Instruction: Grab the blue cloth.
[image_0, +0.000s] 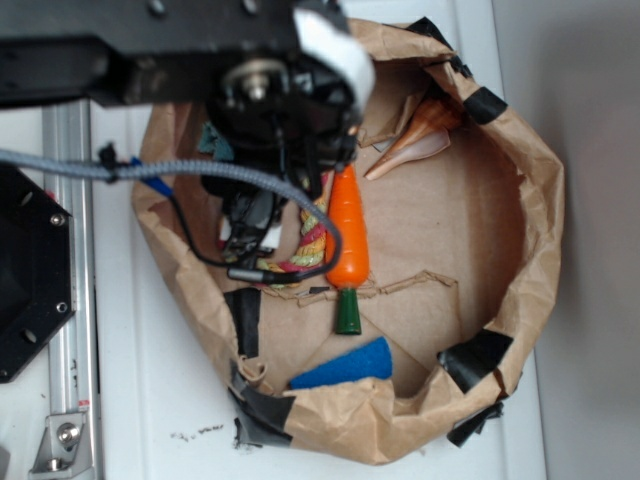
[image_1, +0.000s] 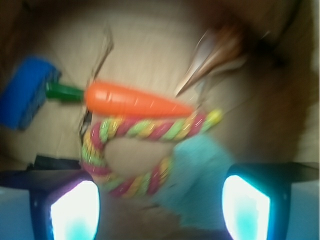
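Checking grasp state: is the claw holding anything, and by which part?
Nothing held. The claw is open above the blue cloth, its fingers apart with the cloth and rope ring lying between them.

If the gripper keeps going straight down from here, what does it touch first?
Probably the blue cloth, lying between the open gripper fingers, with the rope ring just left of it. The wrist view is blurred, so depth is uncertain.

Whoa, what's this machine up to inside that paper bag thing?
A robot arm is reaching down into a brown paper nest of toys. Its pincer hangs open just above a pale teal-blue cloth, which lies partly over a striped rope ring. Nothing is gripped yet. Beside the ring lie a toy carrot, a deep blue block by the carrot's green end, and a brown seashell farther off. The wrist view is blurred, so whether the fingers touch the cloth is unclear.
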